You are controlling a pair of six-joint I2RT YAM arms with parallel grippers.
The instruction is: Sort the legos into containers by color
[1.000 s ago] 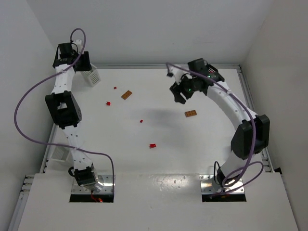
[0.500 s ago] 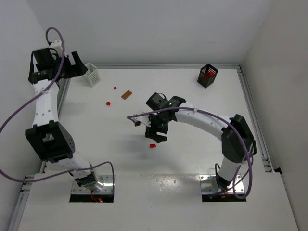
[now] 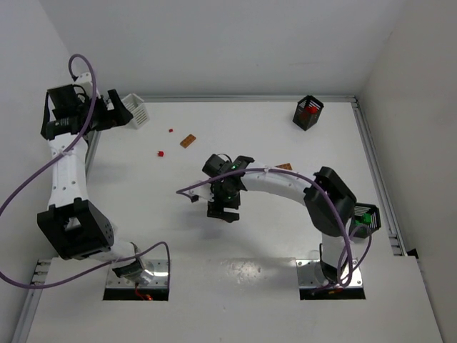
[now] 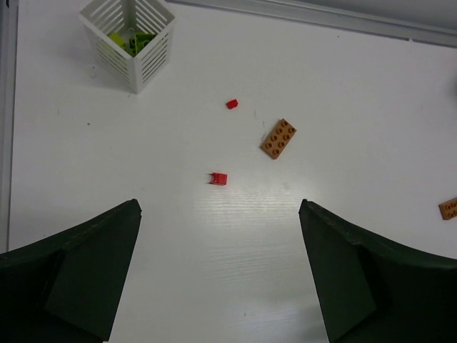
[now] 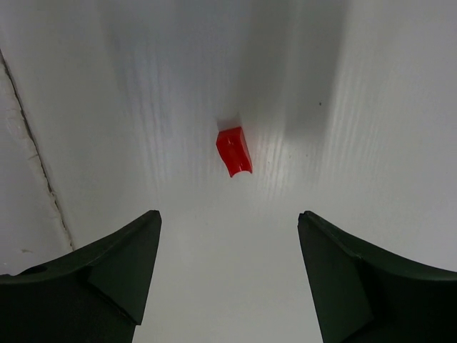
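A small red lego (image 5: 234, 151) lies on the table just ahead of my open right gripper (image 5: 228, 214), which hangs low over the table's middle (image 3: 223, 213) and hides that piece from above. My left gripper (image 3: 123, 108) is open and empty, raised at the back left beside a white basket (image 3: 136, 111). That basket (image 4: 128, 39) holds yellow-green legos. Further out lie two red bits (image 4: 232, 104) (image 4: 219, 179) and an orange-brown plate (image 4: 278, 138). Another orange-brown plate (image 3: 284, 166) peeks out behind my right arm.
A black basket (image 3: 308, 112) with red pieces stands at the back right. A second black basket (image 3: 365, 216) showing green sits at the right edge, partly behind my right arm. A metal rail (image 3: 371, 143) borders the table's right side.
My right arm swung from the back right to the table's middle and came down over a red lego. My left gripper rose beside the white basket and opened wide.
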